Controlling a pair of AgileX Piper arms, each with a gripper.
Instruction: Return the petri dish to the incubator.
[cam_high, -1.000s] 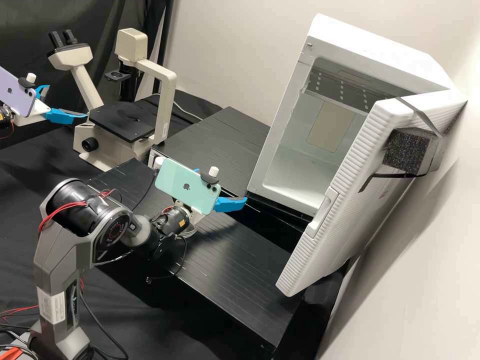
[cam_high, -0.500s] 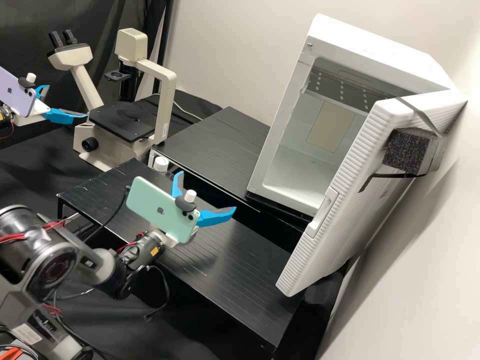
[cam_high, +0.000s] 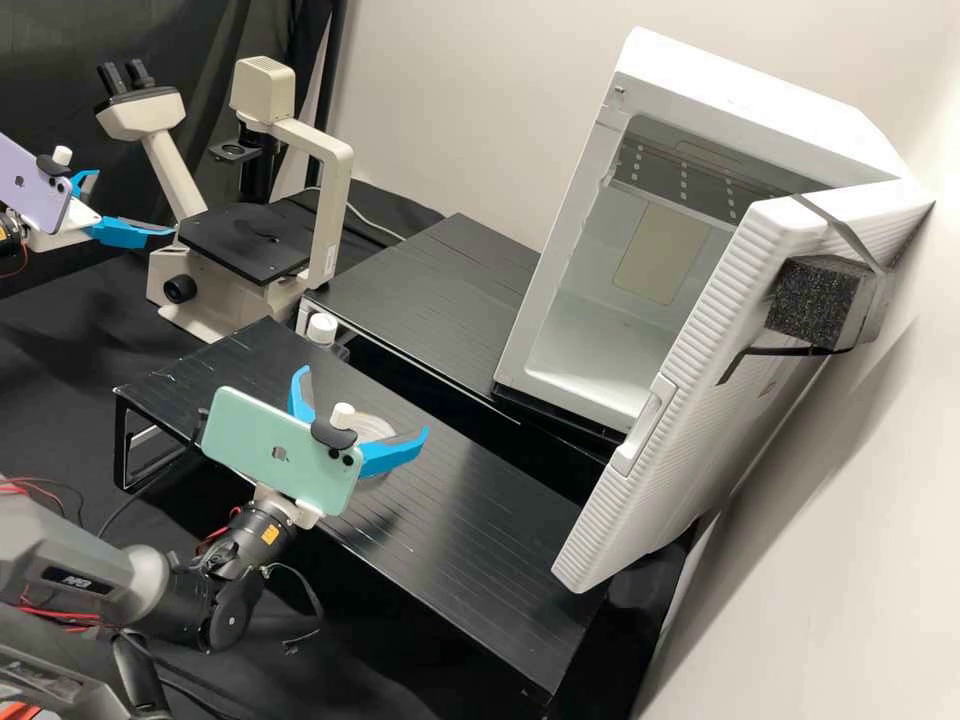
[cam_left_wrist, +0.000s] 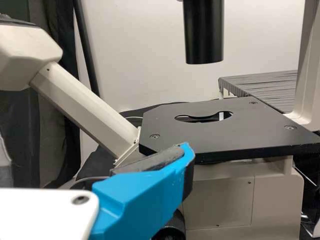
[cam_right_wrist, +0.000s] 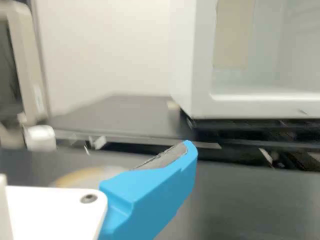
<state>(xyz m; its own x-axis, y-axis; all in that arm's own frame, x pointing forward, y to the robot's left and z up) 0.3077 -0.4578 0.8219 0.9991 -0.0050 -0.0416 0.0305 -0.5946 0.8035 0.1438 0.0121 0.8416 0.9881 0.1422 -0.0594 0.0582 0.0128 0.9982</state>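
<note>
Petri dish (cam_high: 368, 427) on the near black worktop (cam_high: 480, 540), outside the open white incubator (cam_high: 760, 100).
In the high view the right claw (cam_high: 364, 402) is at the dish, its 2 blue fingers spread apart with the dish partly behind them; whether they touch it cannot be told. A mint-green phone (cam_high: 270, 450) is mounted behind that claw. The left claw (cam_high: 133, 203), its 2 fingers also apart, is beside the microscope (cam_high: 325, 215), whose black stage (cam_left_wrist: 220, 132) shows in the left wrist view. A white-capped bottle (cam_high: 322, 328) stands near the worktop's far edge.
</note>
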